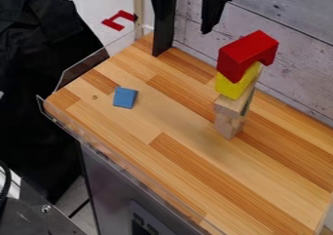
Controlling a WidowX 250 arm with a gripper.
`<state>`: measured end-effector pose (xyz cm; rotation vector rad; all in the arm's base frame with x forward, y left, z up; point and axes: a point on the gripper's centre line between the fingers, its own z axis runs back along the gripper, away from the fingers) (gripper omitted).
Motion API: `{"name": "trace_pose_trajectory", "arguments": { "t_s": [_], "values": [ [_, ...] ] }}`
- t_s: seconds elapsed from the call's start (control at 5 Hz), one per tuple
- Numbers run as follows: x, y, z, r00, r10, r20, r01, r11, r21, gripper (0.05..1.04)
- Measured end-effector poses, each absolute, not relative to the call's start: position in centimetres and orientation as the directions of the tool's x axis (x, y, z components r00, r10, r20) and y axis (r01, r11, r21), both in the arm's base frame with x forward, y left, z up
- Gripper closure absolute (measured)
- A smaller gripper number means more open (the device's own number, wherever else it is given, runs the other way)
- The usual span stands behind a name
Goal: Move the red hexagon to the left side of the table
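Camera view: shows a red block [242,54] to the right of the spread claw [185,43], apart from it, atop a stack. Slants along its long axis from lower left to upper right, with a notch underneath. Under it, holding it above the table [153,119]: a yellow block [235,87] and wooden blocks [232,104]. Farther left: a blue block [125,97], and past the clear rim [81,68], a red bracket [114,24].
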<state>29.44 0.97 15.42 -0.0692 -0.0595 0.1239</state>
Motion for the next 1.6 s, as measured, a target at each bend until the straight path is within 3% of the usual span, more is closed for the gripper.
{"name": "trace_pose_trajectory", "arguments": {
  "t_s": [0.4,0.6,0.8,1.4,1.6],
  "values": [
    [28.2,2.0,13.8,0.986,0.165,0.007,-0.163,0.982,-0.096,0.083],
    [27.6,3.6,14.2,0.976,0.215,0.022,-0.211,0.971,-0.108,0.083],
    [27.3,3.7,15.1,0.984,0.172,0.048,-0.168,0.983,-0.069,0.083],
    [28.0,-2.7,19.1,0.979,-0.149,0.14,0.151,0.988,-0.006,0.083],
    [28.6,-3.6,18.5,0.976,-0.179,0.125,0.181,0.983,-0.006,0.083]
  ]
}}
